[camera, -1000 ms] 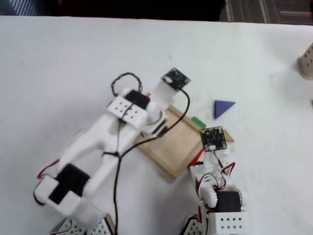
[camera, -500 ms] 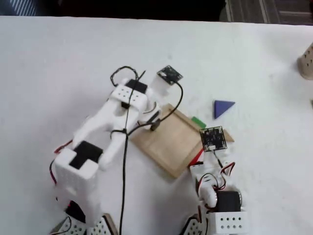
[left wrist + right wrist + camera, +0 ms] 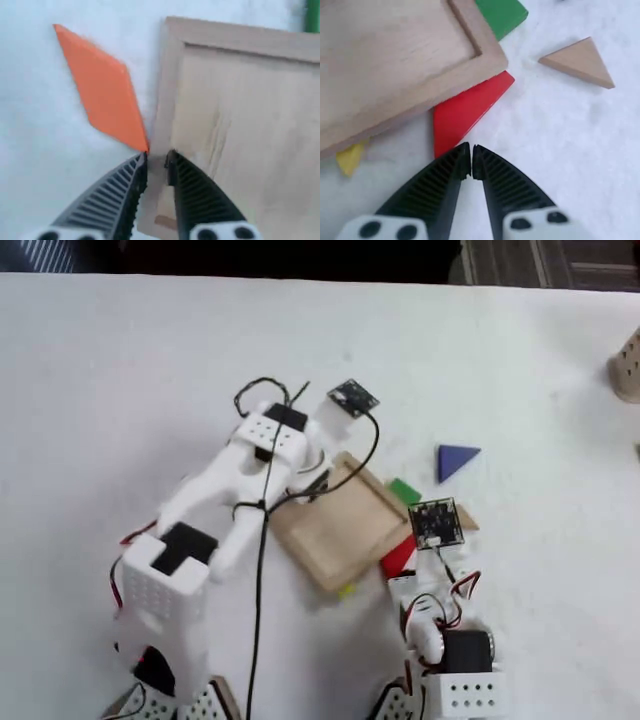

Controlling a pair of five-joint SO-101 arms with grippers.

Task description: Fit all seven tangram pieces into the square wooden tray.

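The square wooden tray [image 3: 345, 525] lies empty mid-table. My left gripper [image 3: 156, 159] is at its left corner, its fingers closed across the tray's rim [image 3: 167, 100]. An orange parallelogram [image 3: 102, 92] lies on the table just outside that rim. My right gripper [image 3: 471, 162] is shut on nothing, just above the table by a red piece [image 3: 465, 110] half under the tray's edge. A green piece [image 3: 405, 490], a yellow piece [image 3: 346, 590] and a wooden triangle [image 3: 577, 62] lie around the tray. A blue triangle [image 3: 457, 460] sits farther right.
A pale perforated cone [image 3: 628, 365] stands at the right edge. The left arm's black cable [image 3: 262, 540] hangs over the arm beside the tray. The table's far edge [image 3: 300, 278] runs along the top, with open white surface before it.
The left arm swung and the tray shifted and turned toward the left, uncovering more of the red piece and the yellow piece at its near edge. The right arm stayed still.
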